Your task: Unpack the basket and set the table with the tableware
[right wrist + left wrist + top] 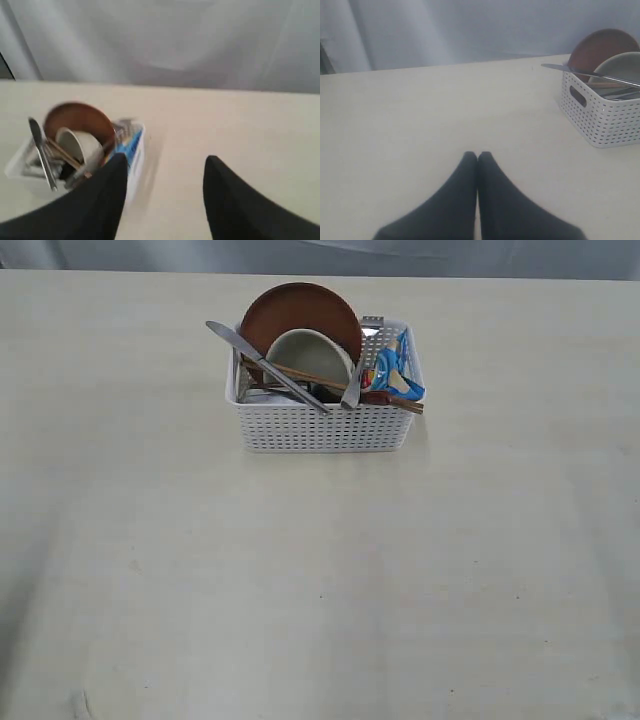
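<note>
We find the basket on the table, toward its far edge. In it the plate stands at the back, the bowl just before it; the knife juts over the left wall, the fork and packet sit right.

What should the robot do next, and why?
Probably bring the open right gripper toward the white basket: the brown plate, bowl and steel knife all sit in it, and the gripper hangs apart from it, holding nothing.
</note>
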Controlling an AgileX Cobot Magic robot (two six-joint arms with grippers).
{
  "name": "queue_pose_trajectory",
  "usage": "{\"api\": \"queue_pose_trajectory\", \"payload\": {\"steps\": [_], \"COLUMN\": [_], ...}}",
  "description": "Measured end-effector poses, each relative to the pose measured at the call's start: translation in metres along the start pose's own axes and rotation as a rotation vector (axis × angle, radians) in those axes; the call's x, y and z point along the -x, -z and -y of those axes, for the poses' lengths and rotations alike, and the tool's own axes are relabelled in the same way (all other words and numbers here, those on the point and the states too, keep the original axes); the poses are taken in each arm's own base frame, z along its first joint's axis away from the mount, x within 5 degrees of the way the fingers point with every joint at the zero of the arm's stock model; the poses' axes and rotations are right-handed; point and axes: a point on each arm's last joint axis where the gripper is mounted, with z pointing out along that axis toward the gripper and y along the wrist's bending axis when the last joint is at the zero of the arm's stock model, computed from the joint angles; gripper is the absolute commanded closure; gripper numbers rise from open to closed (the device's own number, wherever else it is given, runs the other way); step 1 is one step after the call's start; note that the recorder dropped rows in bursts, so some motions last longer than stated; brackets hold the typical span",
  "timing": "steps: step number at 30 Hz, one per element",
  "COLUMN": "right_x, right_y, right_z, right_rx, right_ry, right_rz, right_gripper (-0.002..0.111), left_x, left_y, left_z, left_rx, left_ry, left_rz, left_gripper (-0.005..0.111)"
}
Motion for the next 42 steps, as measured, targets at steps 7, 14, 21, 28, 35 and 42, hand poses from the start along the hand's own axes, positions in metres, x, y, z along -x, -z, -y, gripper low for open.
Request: {"api": "queue_pose_trajectory", "payload": {"steps": [7,14,21,28,35,42], "right_x": [0.031,0.034,0.024,0.004,-0.007,-0.015], "right_y": [-0.049,-0.106,-0.142,-0.177,-0.236,-0.275], "right_z": [-0.030,-0.081,-0.132,-0.183,-0.209,-0.223], "right_rx": [-0.018,0.260,0.432,0.486,0.442,0.406], "right_ry": [0.164,0.180,0.240,0.325,0.393,0.447], "right_rz": [-0.365,-0.632,-0.715,-0.748,-0.771,-0.759], "right_gripper": [0.062,0.062,0.062,0.062,0.062,0.062], "left_x": [0.000,0.000,0.000,0.000,0.000,0.000], "left_y": [0.000,0.000,0.000,0.000,0.000,0.000], "left_z": [0.000,0.000,0.000,0.000,0.000,0.000], "left_rx": [0.000,0.000,0.000,0.000,0.000,0.000], "left_ry": [0.000,0.000,0.000,0.000,0.000,0.000], "left_rz": [0.000,0.000,0.002,0.002,0.002,0.002], "left_gripper": [0.107,0.107,0.107,0.107,0.107,0.107]}}
